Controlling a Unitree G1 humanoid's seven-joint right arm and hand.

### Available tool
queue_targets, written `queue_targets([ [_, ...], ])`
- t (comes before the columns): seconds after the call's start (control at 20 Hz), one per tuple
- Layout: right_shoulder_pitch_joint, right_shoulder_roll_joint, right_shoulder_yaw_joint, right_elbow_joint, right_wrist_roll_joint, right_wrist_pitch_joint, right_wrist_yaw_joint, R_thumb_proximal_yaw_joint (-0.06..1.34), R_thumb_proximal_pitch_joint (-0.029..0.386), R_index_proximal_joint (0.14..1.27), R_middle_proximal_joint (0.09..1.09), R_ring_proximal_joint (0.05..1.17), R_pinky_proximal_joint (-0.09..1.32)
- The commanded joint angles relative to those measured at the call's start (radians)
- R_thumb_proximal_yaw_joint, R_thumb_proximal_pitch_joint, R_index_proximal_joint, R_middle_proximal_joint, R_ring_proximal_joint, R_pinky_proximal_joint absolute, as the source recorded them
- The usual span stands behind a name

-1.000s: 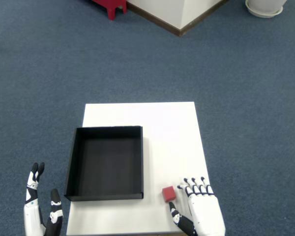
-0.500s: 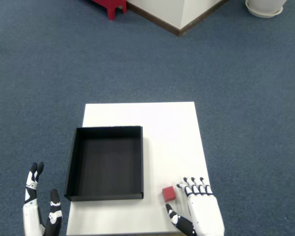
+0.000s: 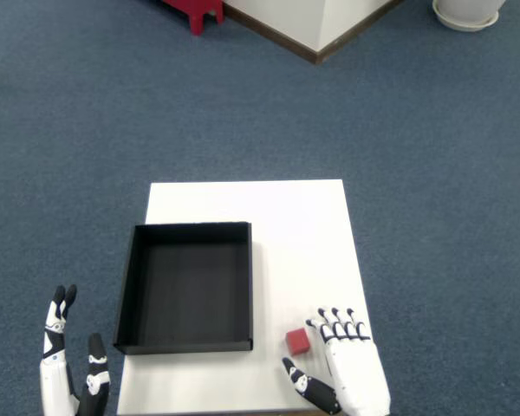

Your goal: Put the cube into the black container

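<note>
A small red cube (image 3: 298,341) rests on the white table (image 3: 286,225), just right of the black container's near right corner. The black container (image 3: 187,286) is a shallow square tray, open at the top, with nothing inside. My right hand (image 3: 345,373) lies at the table's near right edge, fingers spread, open. Its fingertips (image 3: 334,319) reach just right of the cube, and the thumb (image 3: 296,381) points below it. The cube looks untouched by the hand. My left hand (image 3: 69,368) hovers off the table's left side with its fingers apart.
Blue carpet surrounds the table. A red stool leg (image 3: 195,10) and a white wall corner (image 3: 316,26) stand far behind. A white round base (image 3: 466,13) sits at the top right.
My right hand has slid slightly left and forward, its thumb swinging out lower under the cube. The cube and the container have not moved.
</note>
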Motion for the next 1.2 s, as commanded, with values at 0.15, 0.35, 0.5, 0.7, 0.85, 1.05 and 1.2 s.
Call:
queue_targets([
  [0.15, -0.033, -0.011, -0.014, -0.013, -0.008, 0.014, -0.046, 0.45, 0.035, 0.41, 0.21, 0.19, -0.02],
  [0.35, -0.030, -0.011, -0.018, -0.022, -0.013, 0.019, -0.048, 0.43, 0.030, 0.41, 0.21, 0.19, -0.02],
  [0.5, -0.028, -0.010, -0.021, -0.024, -0.017, 0.019, -0.052, 0.42, 0.028, 0.42, 0.21, 0.19, -0.02],
  [0.7, -0.030, -0.010, -0.022, -0.051, -0.032, 0.035, -0.071, 0.40, 0.030, 0.42, 0.20, 0.19, -0.03],
  [0.85, -0.031, -0.010, -0.024, -0.062, -0.042, 0.053, -0.084, 0.39, 0.034, 0.44, 0.20, 0.19, -0.03],
  [1.05, -0.028, -0.010, -0.031, -0.074, -0.052, 0.070, -0.094, 0.39, 0.041, 0.46, 0.20, 0.19, -0.03],
  [1.2, -0.025, -0.009, -0.038, -0.083, -0.058, 0.081, -0.100, 0.40, 0.046, 0.47, 0.20, 0.19, -0.03],
])
